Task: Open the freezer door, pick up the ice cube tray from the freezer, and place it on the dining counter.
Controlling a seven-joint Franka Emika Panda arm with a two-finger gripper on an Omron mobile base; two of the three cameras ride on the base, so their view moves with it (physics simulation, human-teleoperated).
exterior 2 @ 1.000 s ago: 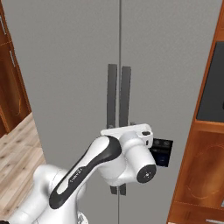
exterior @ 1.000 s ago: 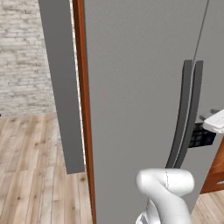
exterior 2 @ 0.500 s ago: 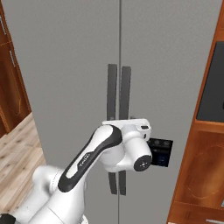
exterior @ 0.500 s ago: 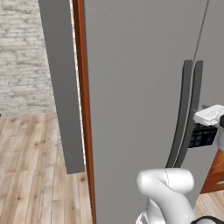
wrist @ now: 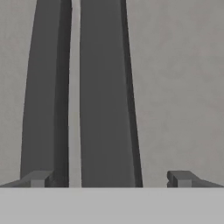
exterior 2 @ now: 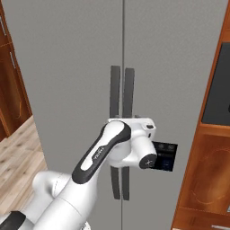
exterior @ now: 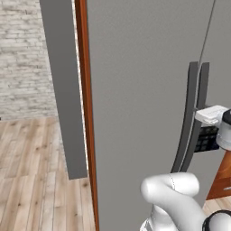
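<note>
The freezer door (exterior 2: 175, 54) (exterior: 221, 40) is the right-hand grey panel and it is closed. Its long dark handle (exterior 2: 129, 90) (exterior: 204, 90) (wrist: 107, 96) runs along its left edge. My gripper (wrist: 108, 178) is open and faces the door at close range. That handle stands between the fingertips (wrist: 179, 178), and nothing is gripped. The dark hand (exterior 2: 162, 156) (exterior: 205, 140) hovers just in front of the handles at about mid height. The closed door hides the freezer's inside and the ice cube tray. The dining counter is out of view.
The twin grey door (exterior 2: 67, 67) (exterior: 140, 90) lies to the left, its handle (exterior 2: 115, 90) (wrist: 43, 96) close beside the freezer's. Brown wood cabinets with a dark oven panel (exterior 2: 215, 90) stand to the right. Wood floor (exterior: 31, 171) and a brick wall (exterior: 22, 54) lie to the left.
The hand has edged a little up and closer to the door handles, and the arm's elbow has swung up. The jaws stay open and the door stays closed.
</note>
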